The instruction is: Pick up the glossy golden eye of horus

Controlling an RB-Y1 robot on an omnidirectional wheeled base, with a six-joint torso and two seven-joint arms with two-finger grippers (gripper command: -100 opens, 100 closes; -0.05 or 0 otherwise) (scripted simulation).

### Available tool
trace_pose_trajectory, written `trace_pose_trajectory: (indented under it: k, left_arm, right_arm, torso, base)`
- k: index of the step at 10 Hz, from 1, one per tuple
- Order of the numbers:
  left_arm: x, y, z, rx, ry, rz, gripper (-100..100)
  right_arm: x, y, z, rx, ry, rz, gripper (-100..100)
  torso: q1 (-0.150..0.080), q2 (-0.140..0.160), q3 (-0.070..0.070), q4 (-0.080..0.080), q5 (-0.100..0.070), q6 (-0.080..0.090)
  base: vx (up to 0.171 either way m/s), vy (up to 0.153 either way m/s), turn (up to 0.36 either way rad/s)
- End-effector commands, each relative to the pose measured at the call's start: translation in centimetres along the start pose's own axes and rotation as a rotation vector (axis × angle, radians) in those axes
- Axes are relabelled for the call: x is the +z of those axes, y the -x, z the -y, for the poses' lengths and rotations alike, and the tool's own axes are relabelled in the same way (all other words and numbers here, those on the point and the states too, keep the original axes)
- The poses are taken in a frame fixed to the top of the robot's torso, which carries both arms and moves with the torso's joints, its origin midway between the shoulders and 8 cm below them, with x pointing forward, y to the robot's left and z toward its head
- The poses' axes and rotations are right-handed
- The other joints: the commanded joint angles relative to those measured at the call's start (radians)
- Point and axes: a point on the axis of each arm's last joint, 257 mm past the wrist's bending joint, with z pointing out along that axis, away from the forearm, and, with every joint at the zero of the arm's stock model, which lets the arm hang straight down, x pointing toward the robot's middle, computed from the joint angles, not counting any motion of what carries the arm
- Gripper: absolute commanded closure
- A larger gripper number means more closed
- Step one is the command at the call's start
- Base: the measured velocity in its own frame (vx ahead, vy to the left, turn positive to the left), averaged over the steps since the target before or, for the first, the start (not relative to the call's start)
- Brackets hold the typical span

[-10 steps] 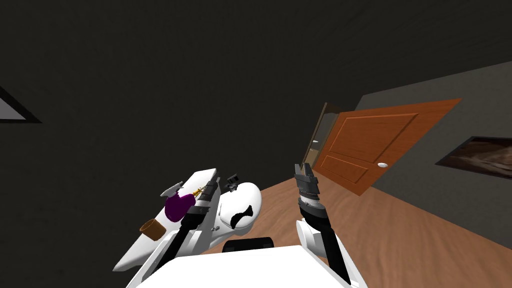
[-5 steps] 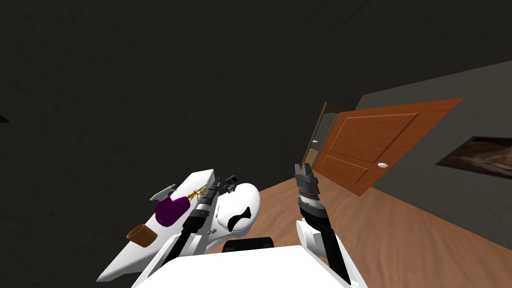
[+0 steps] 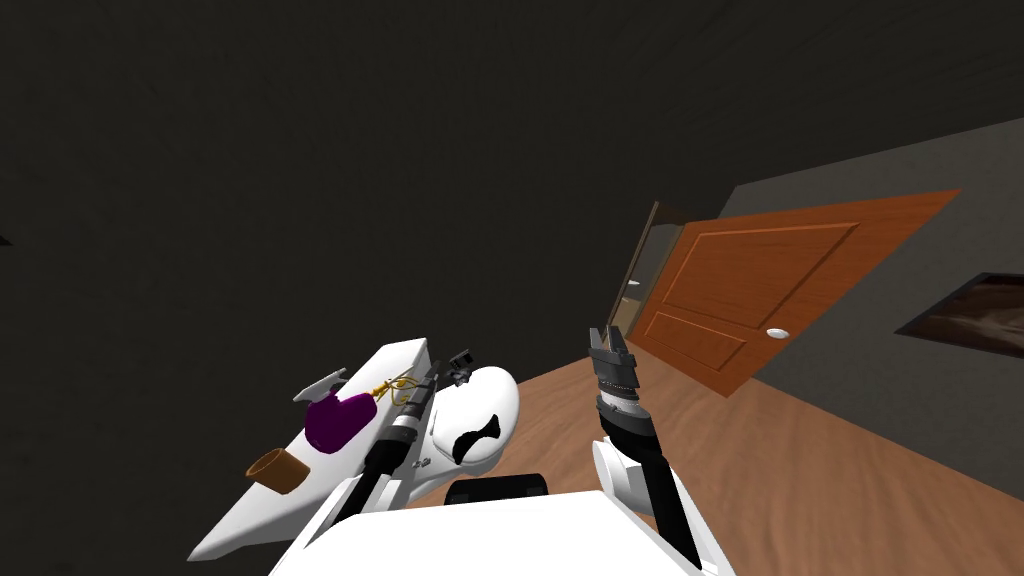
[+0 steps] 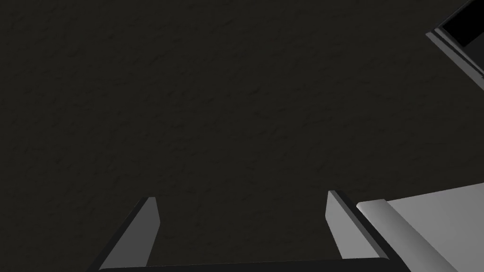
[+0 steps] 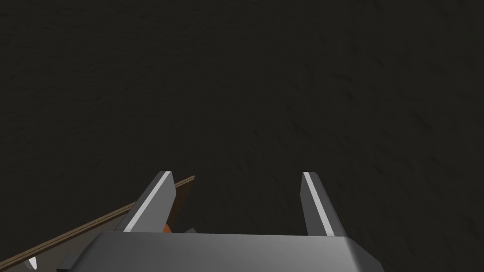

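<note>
Left gripper [image 4: 241, 221]: fingers spread wide, nothing between them, facing a dark wall. A white slab edge [image 4: 425, 226] sits just beside one finger.

In the head view this arm lies along the white tabletop [image 3: 255, 512], hand near its far end.

Small glossy golden eye of horus [image 3: 391, 384]: on that tabletop, just beside the left forearm, between it and a purple rounded vessel [image 3: 335, 422].

A flat grey piece [image 3: 320, 384] lies near the vessel. A brown cylindrical cup [image 3: 274, 471] stands toward the near end.

Right gripper [image 5: 234, 203]: fingers apart, empty, raised well apart from the table, near an orange panelled door [image 3: 760, 290].
</note>
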Motion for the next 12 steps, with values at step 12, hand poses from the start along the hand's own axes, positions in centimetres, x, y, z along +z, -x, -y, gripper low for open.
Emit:
trace_pose_trajectory:
  k: [12]
  left_arm:
    - [-1.9, -0.2, -9.0, -0.125, 0.156, 0.072, -100]
  right_arm:
    - [0.0, 0.0, 0.0, 0.0, 0.0, 0.0, 0]
  torso:
    - [0.004, 0.002, 0.001, 0.001, 0.001, 0.0]
  base:
    - [-0.014, 0.006, 0.089]
